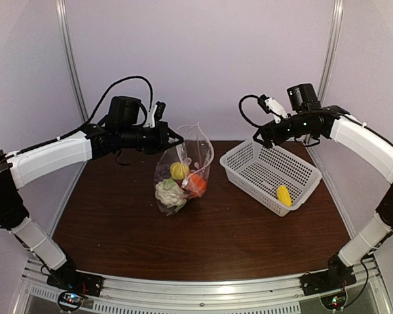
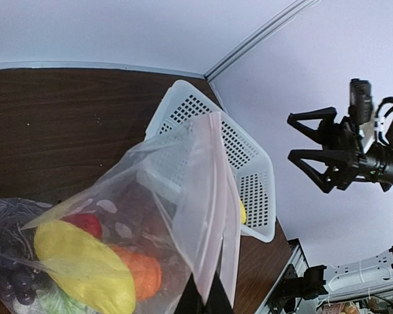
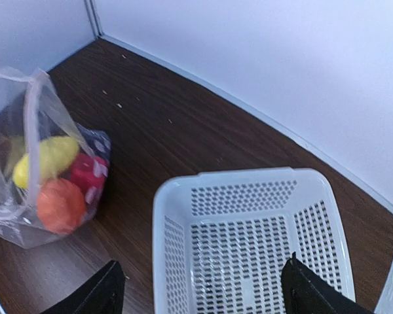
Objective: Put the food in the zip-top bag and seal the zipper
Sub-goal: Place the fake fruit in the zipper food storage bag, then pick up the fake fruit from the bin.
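Top external view, L to R. My left gripper (image 1: 176, 139), fingers pinched on the top edge of 1 zip-top bag (image 1: 200, 148), holds it upright on the table (image 1: 216, 242), approx. centre. Bag contents, 5 pcs: 1 cauliflower (image 1: 170, 193), 1 yellow piece (image 1: 179, 170), 1 orange piece (image 1: 197, 184), 1 red pepper (image 2: 85, 224), 1 grape bunch (image 2: 10, 278). Right of bag, not touching: 1 white basket (image 1: 240, 161) w/ 1 second yellow piece (image 1: 283, 194) at its near-right end. My right gripper (image 2: 295, 137), over the basket's far-left rim: fingers spread wide, nothing held.
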Robot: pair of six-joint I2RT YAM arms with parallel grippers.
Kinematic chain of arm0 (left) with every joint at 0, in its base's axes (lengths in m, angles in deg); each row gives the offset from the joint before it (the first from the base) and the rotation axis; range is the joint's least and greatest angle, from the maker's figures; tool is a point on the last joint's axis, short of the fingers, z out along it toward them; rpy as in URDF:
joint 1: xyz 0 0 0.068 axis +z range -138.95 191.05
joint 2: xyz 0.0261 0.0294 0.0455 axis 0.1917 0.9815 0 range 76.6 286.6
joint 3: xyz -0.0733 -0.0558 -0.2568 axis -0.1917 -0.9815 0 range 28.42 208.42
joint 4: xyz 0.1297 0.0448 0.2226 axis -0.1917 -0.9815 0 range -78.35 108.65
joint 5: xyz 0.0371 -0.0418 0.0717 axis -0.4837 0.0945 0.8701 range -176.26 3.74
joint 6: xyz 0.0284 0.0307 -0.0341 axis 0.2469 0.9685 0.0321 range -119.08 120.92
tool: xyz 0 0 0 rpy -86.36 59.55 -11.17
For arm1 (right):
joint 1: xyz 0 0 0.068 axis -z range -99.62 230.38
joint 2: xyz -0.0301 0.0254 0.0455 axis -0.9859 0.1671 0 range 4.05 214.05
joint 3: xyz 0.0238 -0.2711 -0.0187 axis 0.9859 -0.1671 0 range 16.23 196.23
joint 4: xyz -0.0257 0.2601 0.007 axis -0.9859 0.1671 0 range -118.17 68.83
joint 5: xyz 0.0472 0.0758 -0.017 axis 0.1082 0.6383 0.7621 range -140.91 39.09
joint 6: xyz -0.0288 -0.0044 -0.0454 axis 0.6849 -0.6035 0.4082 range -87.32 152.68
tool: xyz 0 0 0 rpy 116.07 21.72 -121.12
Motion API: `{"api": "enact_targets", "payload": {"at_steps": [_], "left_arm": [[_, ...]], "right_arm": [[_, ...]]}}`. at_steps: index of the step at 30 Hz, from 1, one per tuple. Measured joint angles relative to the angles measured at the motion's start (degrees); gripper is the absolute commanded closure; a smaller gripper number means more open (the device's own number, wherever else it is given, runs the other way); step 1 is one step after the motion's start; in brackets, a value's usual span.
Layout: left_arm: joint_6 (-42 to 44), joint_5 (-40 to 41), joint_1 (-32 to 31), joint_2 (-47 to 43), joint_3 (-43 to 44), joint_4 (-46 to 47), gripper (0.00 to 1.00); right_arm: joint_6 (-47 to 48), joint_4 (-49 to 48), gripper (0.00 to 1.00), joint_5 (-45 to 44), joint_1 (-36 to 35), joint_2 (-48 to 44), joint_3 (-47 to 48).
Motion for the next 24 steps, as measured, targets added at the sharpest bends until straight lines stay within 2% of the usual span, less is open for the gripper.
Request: {"api": "enact_targets", "payload": {"at_steps": [6,10,13,24], "left_arm": [[0.4,-0.2,0.0,0.0,0.0,0.0,1.00],[0.4,-0.4,0.0,0.0,0.0,0.0,1.00],[0.4,-0.5,0.0,0.0,0.0,0.0,1.00],[0.7,-0.5,0.0,0.0,-0.1,-0.1,1.00]], "right_arm": [[5.0,7.8,0.19,-4.9,6.6,0.0,-6.1],[4.0,9.0,0.25,-5.6,10.1,0.0,-11.5],[1.8,9.0,0.24,-5.9,12.0,0.6,-15.5],[-2.9,9.6,0.26,-4.0,14.2,13.1,-17.9]]}}
